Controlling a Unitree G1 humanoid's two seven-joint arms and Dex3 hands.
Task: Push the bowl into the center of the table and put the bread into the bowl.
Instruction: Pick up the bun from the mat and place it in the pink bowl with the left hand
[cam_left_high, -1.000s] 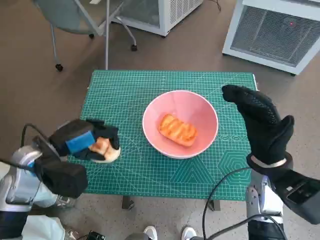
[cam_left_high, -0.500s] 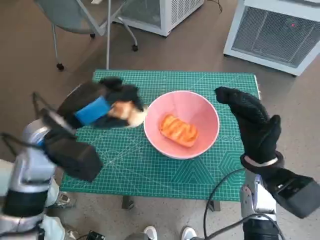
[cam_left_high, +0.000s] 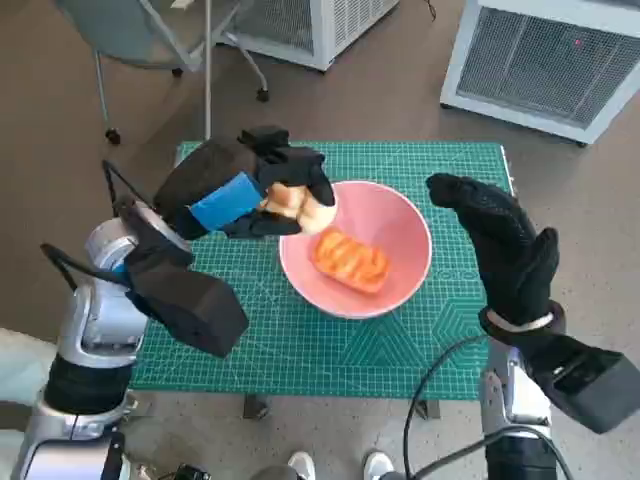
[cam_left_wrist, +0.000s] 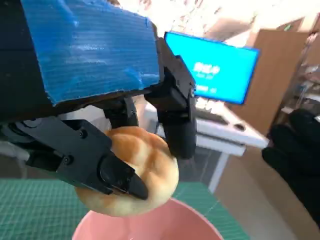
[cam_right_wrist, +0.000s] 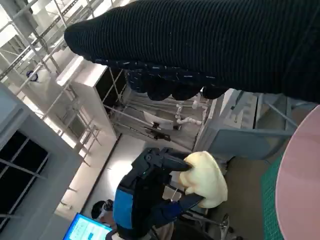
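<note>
So the left hand's fingers (cam_left_wrist: 115, 175) are clamped around a pale bread roll (cam_left_high: 300, 205), holding it right over the far-left rim of the pink bowl (cam_left_high: 400, 225). The bowl sits about mid-desk (cam_left_high: 300, 350) with one toasted bread (cam_left_high: 350, 260) already inside, so I'd say we're in the drop-off step. The next move probably calls for nudging further over the bowl, then letting go. The right hand (cam_left_high: 500, 245) hovers beside the bowl, fingers spread, holding nothing.
</note>
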